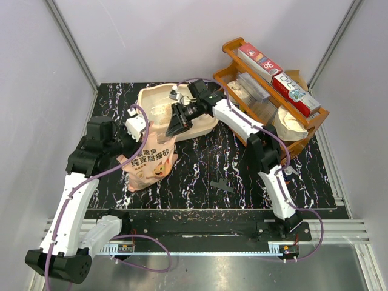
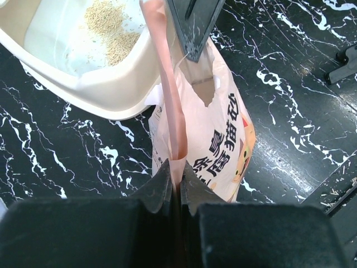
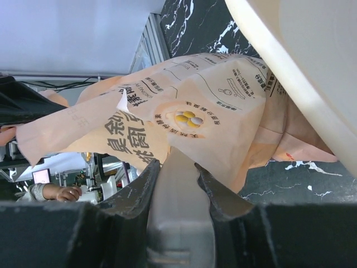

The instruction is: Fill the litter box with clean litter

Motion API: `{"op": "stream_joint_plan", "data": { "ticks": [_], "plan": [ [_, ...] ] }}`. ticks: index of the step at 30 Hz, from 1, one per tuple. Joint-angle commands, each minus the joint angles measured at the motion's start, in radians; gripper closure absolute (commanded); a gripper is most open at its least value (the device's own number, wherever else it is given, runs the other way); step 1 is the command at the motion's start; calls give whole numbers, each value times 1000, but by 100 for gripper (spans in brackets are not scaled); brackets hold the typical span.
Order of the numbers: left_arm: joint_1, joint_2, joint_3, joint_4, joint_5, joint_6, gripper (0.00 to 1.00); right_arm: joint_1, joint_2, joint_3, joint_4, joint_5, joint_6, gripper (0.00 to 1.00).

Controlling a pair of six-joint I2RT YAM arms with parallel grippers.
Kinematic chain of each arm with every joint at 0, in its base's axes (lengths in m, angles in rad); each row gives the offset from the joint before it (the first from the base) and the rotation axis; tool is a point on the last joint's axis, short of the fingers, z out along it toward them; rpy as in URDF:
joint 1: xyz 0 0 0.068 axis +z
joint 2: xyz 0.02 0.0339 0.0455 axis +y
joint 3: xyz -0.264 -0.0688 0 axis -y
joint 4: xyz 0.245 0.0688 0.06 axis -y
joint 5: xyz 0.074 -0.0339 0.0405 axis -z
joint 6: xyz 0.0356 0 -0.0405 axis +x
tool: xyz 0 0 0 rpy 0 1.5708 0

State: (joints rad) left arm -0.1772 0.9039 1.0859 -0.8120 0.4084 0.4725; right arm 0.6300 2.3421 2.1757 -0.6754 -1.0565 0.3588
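The cream litter box (image 1: pixel 159 96) lies at the back centre and holds a small pile of tan litter (image 2: pixel 109 28). The pink-orange litter bag (image 1: pixel 148 160) stands against its near wall. My left gripper (image 2: pixel 178 167) is shut on the bag's upper edge and holds it up; in the top view it (image 1: pixel 138 127) is just left of the box. My right gripper (image 3: pixel 177 166) is shut on the litter bag. The right gripper's dark fingers sit at the bag's torn opening. The box rim (image 3: pixel 290 72) shows beside the bag (image 3: pixel 223 111).
A brown wooden rack (image 1: pixel 273 91) with red-and-white boxes stands at the back right, a pale bag (image 1: pixel 291 124) below it. A small black part (image 1: pixel 223 185) lies on the marble table, also in the left wrist view (image 2: pixel 343 64).
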Motion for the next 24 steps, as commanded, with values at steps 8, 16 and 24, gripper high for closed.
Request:
{"op": "stream_joint_plan", "data": {
  "ticks": [8,16,24],
  "plan": [
    [-4,-56,42,142,1,54,100,-96,-136,24,-73,-85,54,100],
    [-5,-51,57,131,-3,61,100,-130,-191,-20,-26,-60,126,100],
    [-5,-42,75,119,-6,61,100,-164,-196,-117,106,-122,265,100]
  ]
}}
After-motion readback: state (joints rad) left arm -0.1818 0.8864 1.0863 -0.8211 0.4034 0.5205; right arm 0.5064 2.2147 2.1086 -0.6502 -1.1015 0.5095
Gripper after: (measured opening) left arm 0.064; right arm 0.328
